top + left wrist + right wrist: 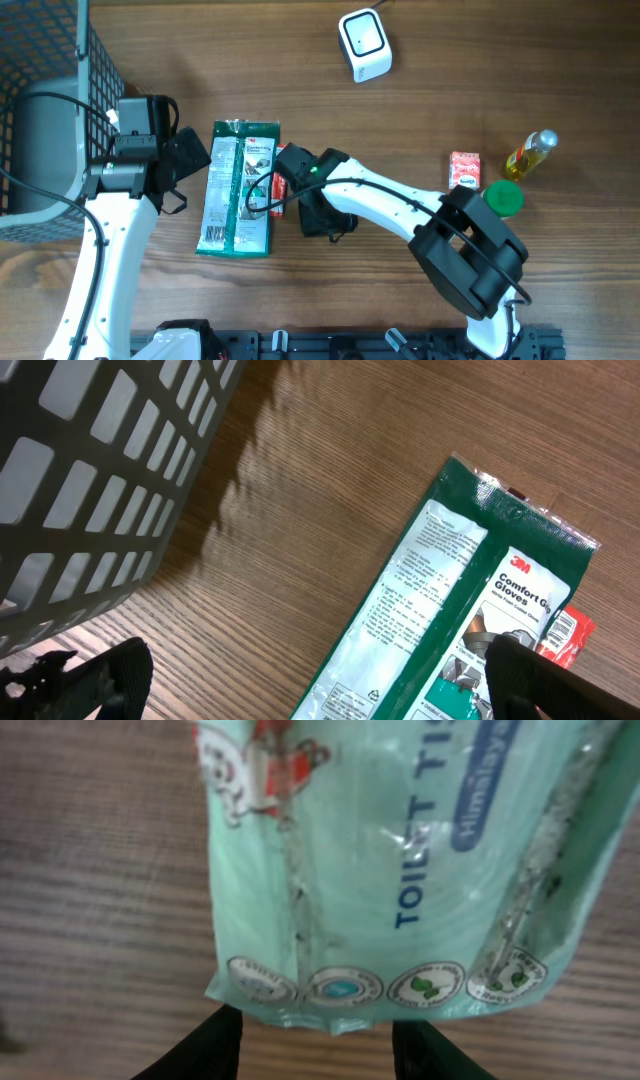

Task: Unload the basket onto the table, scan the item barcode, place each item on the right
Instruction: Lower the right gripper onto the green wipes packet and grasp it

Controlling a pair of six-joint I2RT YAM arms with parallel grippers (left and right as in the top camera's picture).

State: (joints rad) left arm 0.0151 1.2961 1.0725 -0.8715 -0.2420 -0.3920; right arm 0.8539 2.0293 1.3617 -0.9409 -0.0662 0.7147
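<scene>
Apparently pre-grasp: right gripper [316, 1025] sat half-open over the tissue pack [380, 870], left gripper [320, 690] wide apart, empty. Next needed a clamp, then barcode toward white scanner [364, 44]

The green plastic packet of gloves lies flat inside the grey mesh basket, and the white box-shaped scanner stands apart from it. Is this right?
Not quite. In the overhead view the green plastic packet of gloves lies flat on the wooden table, beside the grey mesh basket, not inside it. The white box-shaped scanner does stand apart from it.
</scene>
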